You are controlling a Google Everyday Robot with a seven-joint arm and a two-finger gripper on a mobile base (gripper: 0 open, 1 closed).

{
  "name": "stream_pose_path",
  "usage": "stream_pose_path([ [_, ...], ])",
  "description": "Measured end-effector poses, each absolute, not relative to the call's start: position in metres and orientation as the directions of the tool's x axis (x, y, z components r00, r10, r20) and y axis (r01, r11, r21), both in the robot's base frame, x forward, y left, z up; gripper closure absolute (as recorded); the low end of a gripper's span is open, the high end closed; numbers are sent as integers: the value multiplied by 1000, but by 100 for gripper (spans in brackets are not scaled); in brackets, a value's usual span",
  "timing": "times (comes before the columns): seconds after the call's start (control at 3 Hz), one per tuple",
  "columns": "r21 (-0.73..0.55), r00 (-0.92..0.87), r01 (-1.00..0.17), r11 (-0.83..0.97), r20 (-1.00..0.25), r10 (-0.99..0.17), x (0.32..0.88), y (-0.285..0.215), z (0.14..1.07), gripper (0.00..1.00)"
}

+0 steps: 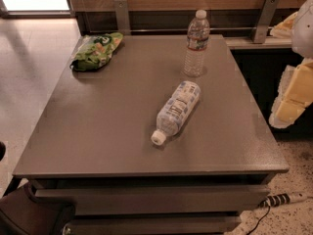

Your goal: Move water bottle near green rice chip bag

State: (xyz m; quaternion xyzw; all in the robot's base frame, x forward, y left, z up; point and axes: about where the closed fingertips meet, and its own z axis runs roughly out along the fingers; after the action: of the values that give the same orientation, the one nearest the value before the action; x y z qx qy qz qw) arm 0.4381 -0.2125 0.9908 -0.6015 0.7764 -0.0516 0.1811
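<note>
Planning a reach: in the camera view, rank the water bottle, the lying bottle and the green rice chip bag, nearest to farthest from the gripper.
Gripper: beside the table's right edge.
1. water bottle, upright, back.
2. lying bottle, centre; too close to call against 1.
3. green rice chip bag, back left.
</note>
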Motion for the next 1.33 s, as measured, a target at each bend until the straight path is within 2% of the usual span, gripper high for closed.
stream_pose_path([
  [0.33,-298,-211,-915,271,-219,-953,438,-213,991,0],
  [0.67,-329,-205,-894,306,-308,-929,470,-227,987,0],
  [1.33,-416,-156,-787,456,-581,-799,556,-257,993,0],
])
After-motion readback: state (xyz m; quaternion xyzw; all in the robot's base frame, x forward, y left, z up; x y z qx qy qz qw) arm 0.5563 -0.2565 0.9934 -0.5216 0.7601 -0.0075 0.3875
